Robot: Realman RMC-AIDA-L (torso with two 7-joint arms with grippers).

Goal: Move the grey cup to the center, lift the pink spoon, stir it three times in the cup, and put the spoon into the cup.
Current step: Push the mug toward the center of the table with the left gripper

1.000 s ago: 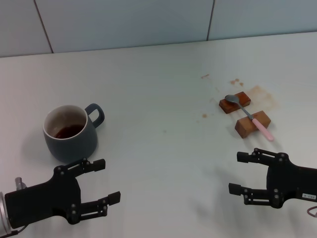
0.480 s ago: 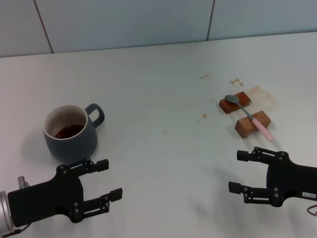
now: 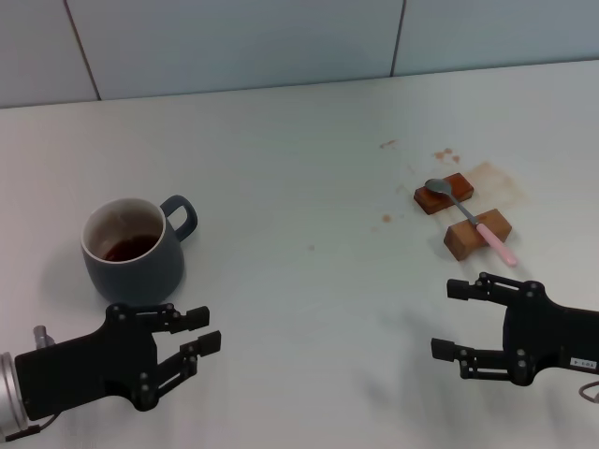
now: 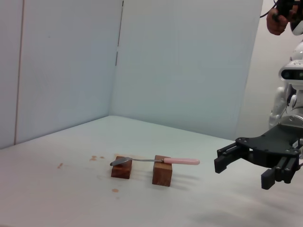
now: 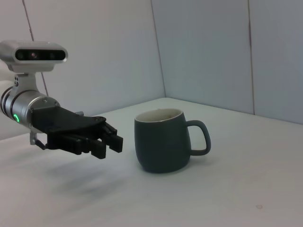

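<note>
The white counter [image 3: 309,168] carries the grey cup [image 3: 131,248] upright at its left side, handle toward the middle. Just before the cup hovers the left pincer [image 3: 197,337], fingers narrowly apart. The right pincer [image 3: 454,318] hovers wide, near the pink spoon [image 3: 473,220] bridging two wooden blocks [image 3: 477,234].
</note>
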